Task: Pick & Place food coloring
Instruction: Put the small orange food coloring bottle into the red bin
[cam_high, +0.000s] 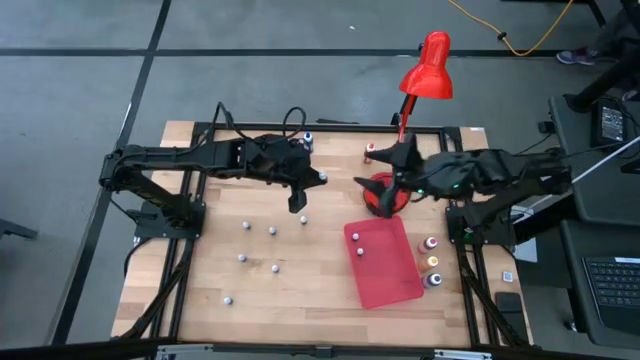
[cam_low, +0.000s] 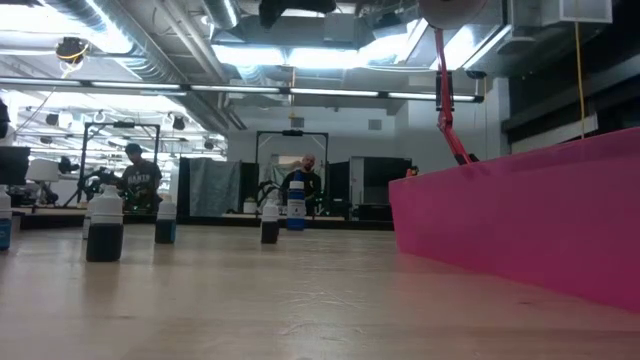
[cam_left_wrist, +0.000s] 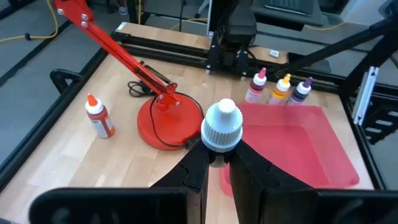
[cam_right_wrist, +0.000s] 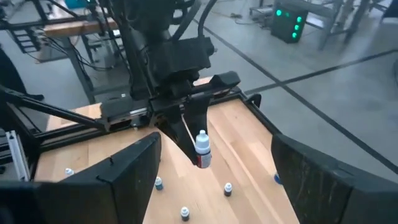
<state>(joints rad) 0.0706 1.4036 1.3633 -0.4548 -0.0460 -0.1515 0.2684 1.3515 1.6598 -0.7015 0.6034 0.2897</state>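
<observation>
Jaws: left gripper (cam_left_wrist: 214, 163) clamps a white-capped food coloring bottle (cam_left_wrist: 220, 127); right gripper (cam_high: 368, 183) spread wide.
Left gripper upper centre of high view; right gripper over red lamp base (cam_high: 383, 197).

In the left wrist view, the small bottle with a ribbed white cap (cam_left_wrist: 221, 126) shows only its cap; its body sits hidden between the left gripper's dark fingers (cam_left_wrist: 252, 171), so its colour there cannot be told. The overhead view makes the scattered tiny whitish bottles (cam_high: 272, 231) mere dots, their labels and contents unreadable. The red gooseneck desk lamp's round base (cam_high: 384, 195) is partly covered by the right arm's black gripper (cam_high: 378, 188). At table height, the red rectangular tray (cam_low: 520, 215) runs off the frame's edge, and the lamp's shade is cropped at the top.
</observation>
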